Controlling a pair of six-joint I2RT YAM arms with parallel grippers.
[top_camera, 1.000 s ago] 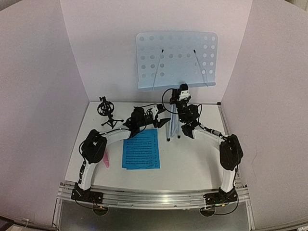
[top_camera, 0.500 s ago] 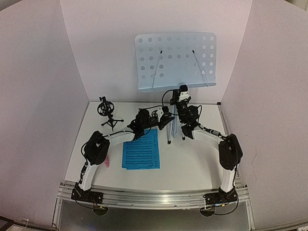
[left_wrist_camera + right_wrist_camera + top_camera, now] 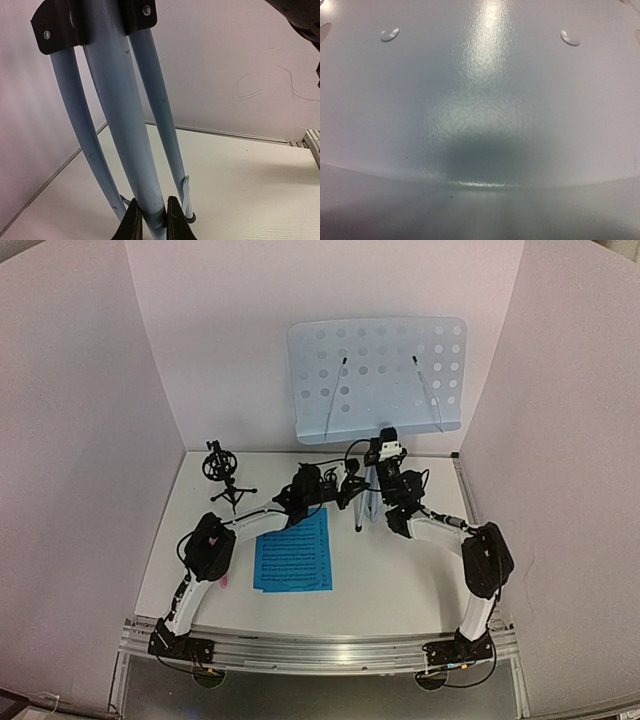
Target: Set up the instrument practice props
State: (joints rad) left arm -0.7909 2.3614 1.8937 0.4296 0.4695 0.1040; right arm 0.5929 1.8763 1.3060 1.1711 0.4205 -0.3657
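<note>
Two arms reach in toward one landmark, the pale blue perforated metal music stand (image 3: 378, 375), upright at the back of the white table (image 3: 400, 580). Far left of the stand: small black tripod mic holder (image 3: 222, 472), standing, well apart from it. Left of the stand and nearer the arm bases: a sliver of pink stick microphone (image 3: 222, 582) on the table, mostly hidden under the left arm. Just left of the stand's legs, on the near side: blue sheet-music pages (image 3: 293, 552) flat on the table, overlapped, can't tell how many.

Left gripper (image 3: 152, 220) is low down on the stand's tripod (image 3: 362, 508). Its jaws are nearly closed, one fingertip (image 3: 133, 222) on each side of the centre tube, pinching it. Two outer legs splay either side of that tube.

Right gripper (image 3: 388, 442) is just under the stand's desk, at the top of the post. Its wrist view is filled with the desk's pale textured front and the fingers are not in it, so I can't tell how wide the jaws are or whether they hold anything.
</note>
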